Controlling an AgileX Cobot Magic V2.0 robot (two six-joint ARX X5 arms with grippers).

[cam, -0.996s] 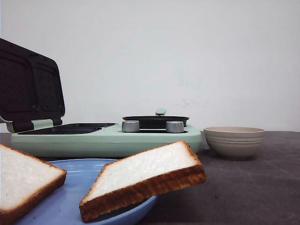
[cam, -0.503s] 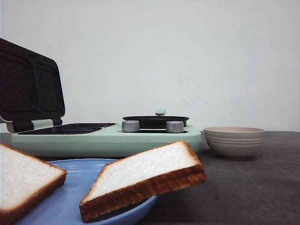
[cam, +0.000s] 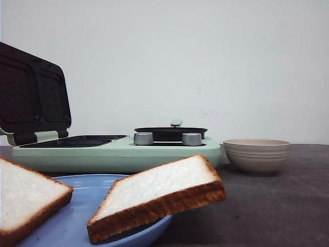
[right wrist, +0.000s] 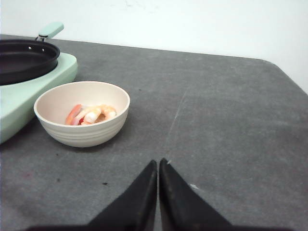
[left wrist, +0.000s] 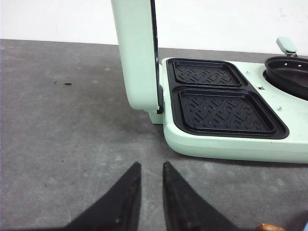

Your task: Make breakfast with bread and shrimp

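Two white bread slices, brown crusts, on blue plate (cam: 77,216): left slice (cam: 25,198) cut off by frame edge, right slice (cam: 162,193) tilted, overhanging rim. Shrimp (right wrist: 90,114): small orange-pink curls piled in beige bowl (right wrist: 82,130) beside green cooker (cam: 118,152).

The front view's left edge is cutting off the left bread slice (cam: 25,198), the blue plate (cam: 87,206) and the sandwich maker's lid (cam: 31,95).

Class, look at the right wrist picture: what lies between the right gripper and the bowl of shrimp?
Nothing. Only bare grey table separates the right gripper from the bowl holding the shrimp.
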